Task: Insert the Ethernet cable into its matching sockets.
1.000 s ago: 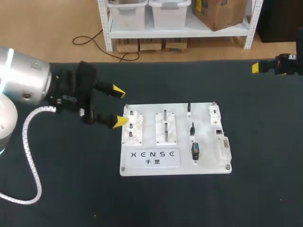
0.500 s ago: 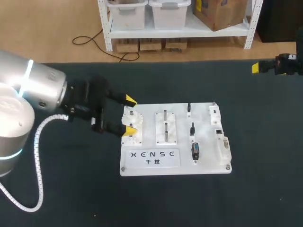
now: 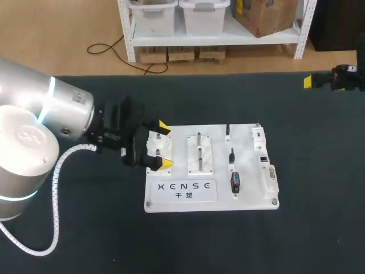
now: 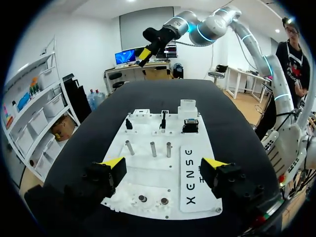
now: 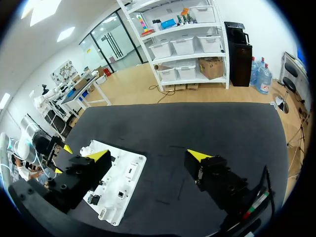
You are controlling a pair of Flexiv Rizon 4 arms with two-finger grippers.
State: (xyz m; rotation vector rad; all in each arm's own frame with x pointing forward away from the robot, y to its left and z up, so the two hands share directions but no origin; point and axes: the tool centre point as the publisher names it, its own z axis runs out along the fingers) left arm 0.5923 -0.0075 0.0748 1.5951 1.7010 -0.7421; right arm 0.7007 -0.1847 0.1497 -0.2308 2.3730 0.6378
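The white task board [image 3: 251, 191] lies mid-table, with three small black plugs standing in a row near its right end; the nearest one [image 3: 235, 182] has a blue mark. I cannot tell which is the Ethernet cable. My left gripper [image 3: 164, 145] stands open over the board's left end, one yellow tip on each side of the white peg block [image 3: 159, 153]. In the left wrist view the board [image 4: 145, 129] stretches ahead of the open left gripper [image 4: 164, 165]. My right gripper [image 5: 148, 155] is open and holds nothing, far from the board [image 5: 123, 168], at the table's back right [image 3: 319, 80].
Three metal pegs stand on a raised plate [image 3: 199, 153] at the board's middle. White sockets and blocks [image 3: 265, 168] line its right edge. Dark tabletop [image 3: 102, 240] surrounds the board on all sides.
My left arm has moved right, bringing its open gripper from beside the board to over its left end. The right arm has stayed still.
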